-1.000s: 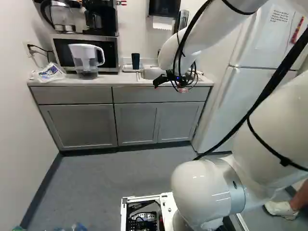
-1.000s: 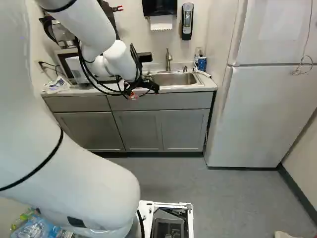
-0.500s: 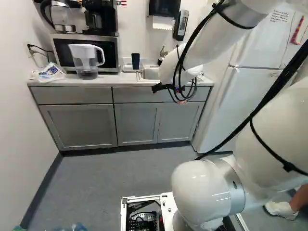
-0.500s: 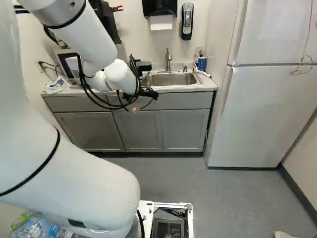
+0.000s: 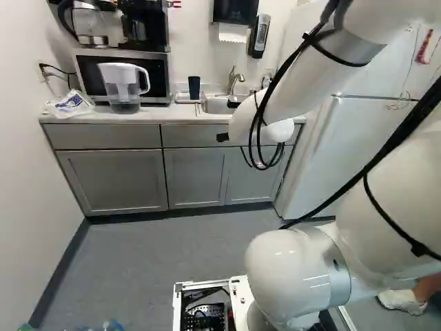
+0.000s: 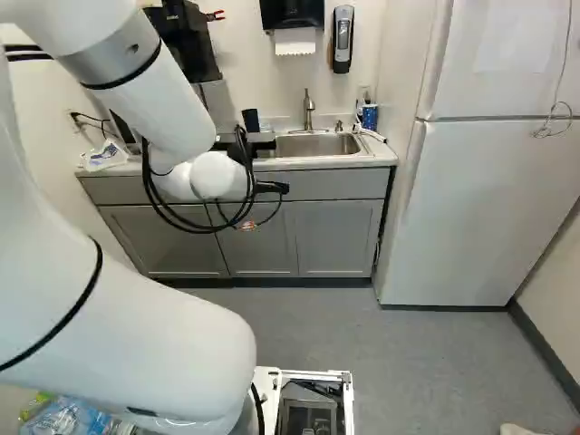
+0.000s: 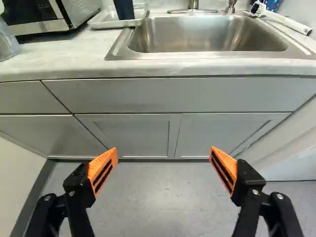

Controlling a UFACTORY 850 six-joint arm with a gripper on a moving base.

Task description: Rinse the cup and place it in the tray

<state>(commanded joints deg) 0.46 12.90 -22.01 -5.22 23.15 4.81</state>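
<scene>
Low in front of the sink cabinet, my gripper [image 6: 272,188] is mostly hidden behind the wrist in both base views. Seen from the wrist, the gripper [image 7: 164,154] has its orange-padded fingers wide apart with nothing between them. The dark blue cup [image 5: 193,87] stands in the white tray [image 7: 114,22] on the counter, left of the sink and right of the microwave. In the wrist view the lower part of the cup [image 7: 124,10] shows, well ahead of the gripper and apart from it. The steel sink [image 7: 207,35] lies beside the tray.
A water pitcher [image 5: 124,88] stands in front of the microwave [image 5: 81,72]. The faucet [image 6: 308,111] rises behind the sink; a white-handled brush [image 7: 284,20] lies at its right rim. The counter edge and cabinet doors [image 7: 133,136] face the gripper. A fridge [image 6: 494,208] stands right.
My arm has lowered and drawn back from the counter, bringing the gripper down with it. The faucet has come into sight in the left base view. The cup and the base have not moved.
</scene>
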